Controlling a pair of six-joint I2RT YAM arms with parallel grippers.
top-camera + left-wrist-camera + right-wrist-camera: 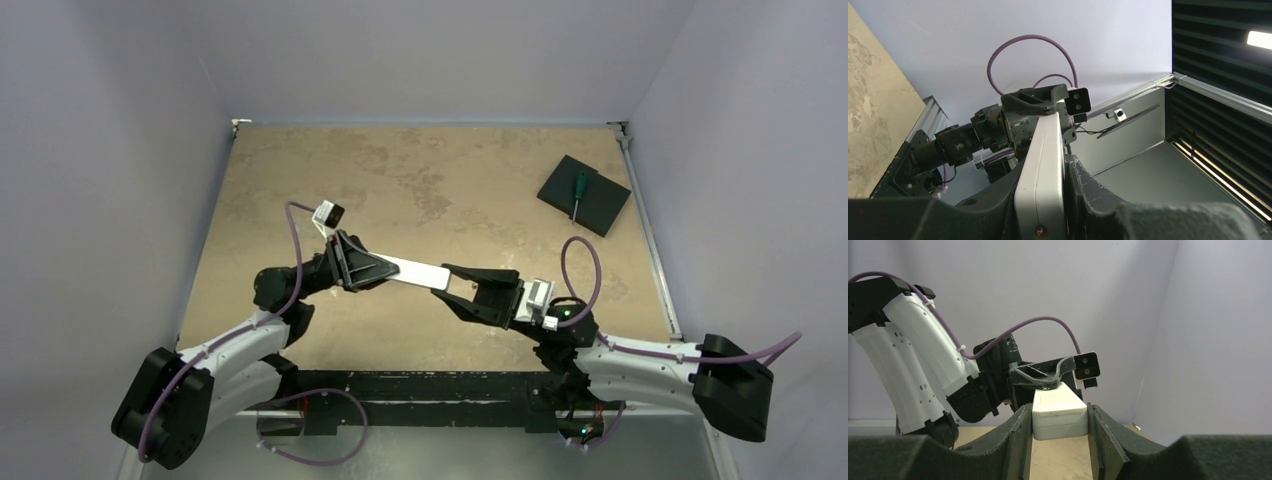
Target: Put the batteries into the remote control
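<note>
The white remote control (415,270) hangs level above the table (430,170), spanning the gap between my two arms. My left gripper (385,268) is shut on its left end; in the left wrist view the remote (1040,170) stands edge-on, pressed between both fingers of that gripper (1045,166). My right gripper (455,278) is shut on the other end. The right wrist view shows the remote's end (1058,412) squeezed across its width inside that gripper (1059,410). The batteries are out of view.
A black square pad (584,195) lies at the table's far right, with a green-handled screwdriver (578,190) on it. Pale walls enclose the table on three sides, and a metal rail (650,250) runs along its right edge.
</note>
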